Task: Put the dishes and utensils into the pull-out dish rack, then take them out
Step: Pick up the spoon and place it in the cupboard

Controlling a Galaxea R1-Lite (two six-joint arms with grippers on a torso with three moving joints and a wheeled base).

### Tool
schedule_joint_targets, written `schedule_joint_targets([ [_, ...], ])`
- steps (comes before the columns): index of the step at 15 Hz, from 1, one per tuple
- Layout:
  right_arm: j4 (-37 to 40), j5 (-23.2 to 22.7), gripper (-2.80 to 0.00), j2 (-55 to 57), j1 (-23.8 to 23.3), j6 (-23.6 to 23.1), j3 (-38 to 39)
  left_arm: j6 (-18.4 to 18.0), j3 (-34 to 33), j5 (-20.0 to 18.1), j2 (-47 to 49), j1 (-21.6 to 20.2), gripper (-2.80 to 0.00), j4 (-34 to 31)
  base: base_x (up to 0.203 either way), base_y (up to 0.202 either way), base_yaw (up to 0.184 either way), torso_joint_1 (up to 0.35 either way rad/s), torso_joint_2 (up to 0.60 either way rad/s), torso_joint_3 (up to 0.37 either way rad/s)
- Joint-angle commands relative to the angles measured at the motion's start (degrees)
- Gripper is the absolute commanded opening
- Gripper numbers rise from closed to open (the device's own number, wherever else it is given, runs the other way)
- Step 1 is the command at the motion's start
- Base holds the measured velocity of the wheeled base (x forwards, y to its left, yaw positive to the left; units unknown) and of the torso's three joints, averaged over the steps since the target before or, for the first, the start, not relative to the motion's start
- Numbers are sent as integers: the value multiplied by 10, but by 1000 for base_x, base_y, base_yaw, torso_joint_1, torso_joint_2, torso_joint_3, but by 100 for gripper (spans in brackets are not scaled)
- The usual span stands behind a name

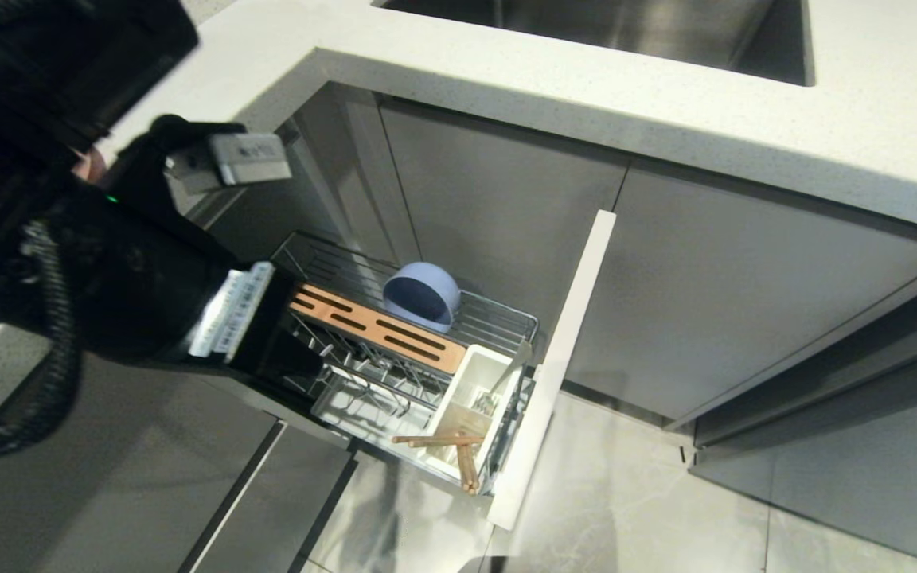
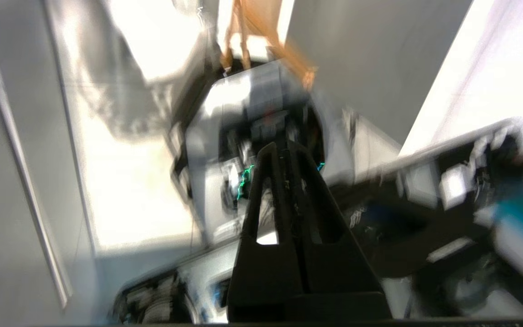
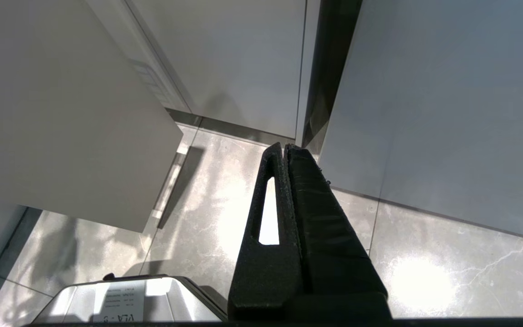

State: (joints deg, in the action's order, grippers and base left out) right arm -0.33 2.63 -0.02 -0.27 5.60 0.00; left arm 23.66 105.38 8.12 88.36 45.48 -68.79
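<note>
Black plastic fills the near left of the head view, where the robot's left arm is reached in over the inner end of the pull-out dish rack (image 1: 395,350). The left tool (image 2: 284,150) is seen at the arm's end in that view; in the left wrist view its two dark fingers are seen pressed together, with nothing recognisable between them, though that picture is heavily blurred. The right tool (image 3: 285,150) is seen only in the right wrist view, also pinched closed and empty, hanging over pale marble floor tiles (image 3: 425,272) beside grey cabinet doors.

Chrome wire forms the basket of the rack, which is drawn out from the cabinet at a slant. At its near end a white cutlery box (image 1: 474,398) is set against the narrow pale front panel (image 1: 562,358). Several light wooden chopsticks (image 1: 450,446) are lodged in the box, some lying across the others, their ends jutting past the box's rim. A slim grey spoon (image 1: 510,370) stands in the same box, leaning toward the panel. A slotted wooden board (image 1: 379,329) is laid across the basket. Beyond it, a small light-blue bowl (image 1: 422,296) is propped on its edge against the far wire wall.

Farthest away, a white speckled counter (image 1: 665,87) with a steel sink (image 1: 626,28) is seen above.
</note>
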Motion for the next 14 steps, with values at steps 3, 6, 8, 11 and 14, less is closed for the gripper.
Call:
schedule_joint_targets([
  [3,0,0,-280,-2,0,0,0,10,6,43,-132,-64,-280,113,0,0,0,0,0,0],
  [6,0,0,-280,-2,0,0,0,6,5,45,-181,-174,-280,194,0,0,0,0,0,0],
  [8,0,0,-280,-2,0,0,0,-7,4,46,-200,-254,-280,231,0,0,0,0,0,0],
  [11,0,0,-280,-2,0,0,0,-58,-9,44,-218,-403,-280,263,0,0,0,0,0,0],
  [14,0,0,-280,-2,0,0,0,-120,-28,44,-227,-527,-280,271,0,0,0,0,0,0],
])
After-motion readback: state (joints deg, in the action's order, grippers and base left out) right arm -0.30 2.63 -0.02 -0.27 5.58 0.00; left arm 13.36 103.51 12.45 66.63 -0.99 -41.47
